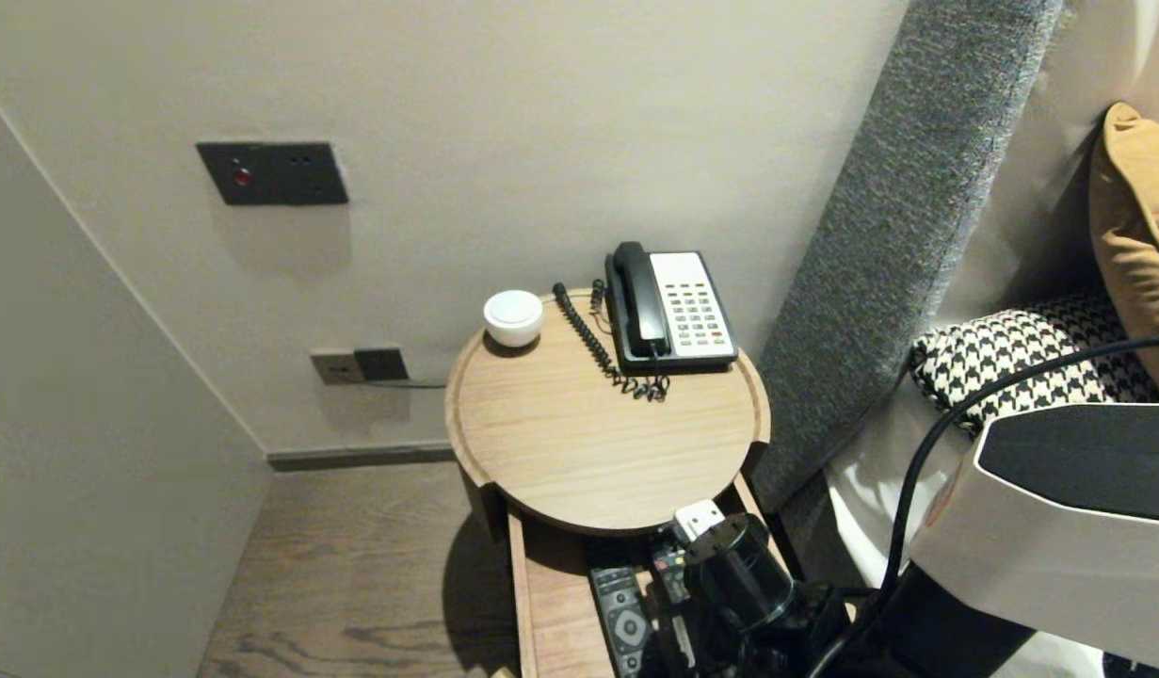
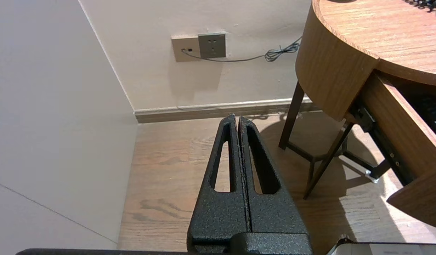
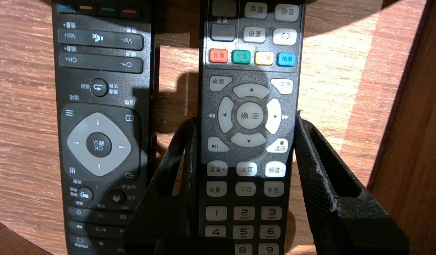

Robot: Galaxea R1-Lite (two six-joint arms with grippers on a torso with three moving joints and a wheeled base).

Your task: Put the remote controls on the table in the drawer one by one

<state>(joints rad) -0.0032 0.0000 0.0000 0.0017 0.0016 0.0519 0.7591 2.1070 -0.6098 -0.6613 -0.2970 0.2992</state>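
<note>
The round table [image 1: 579, 452] has its drawer [image 1: 551, 612] pulled open. The right gripper [image 3: 245, 118] straddles the grey-keyed remote [image 3: 248, 159] near the drawer's right wall, fingers seemingly clamped on its long edges. A second remote [image 3: 101, 106] lies just beside it. The left gripper [image 2: 237, 120] is parked beside the table, fingers pressed together.

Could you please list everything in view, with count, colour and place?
Coloured-key remote: 1, black, in drawer.
Second remote: 1, black, beside it.
Drawer: 1, wood, open under table.
Table: 1, round, wood, centre.
Telephone: 1, black-and-white, table rear.
Bowl: 1, white, table rear.
Houndstooth cushion: 1, black-white, far right.
Tan cushion: 1, behind it.
Left tool: 1, black, shut, low, left of table.
Right tool: 1, black, closed on coloured-key remote.
</note>
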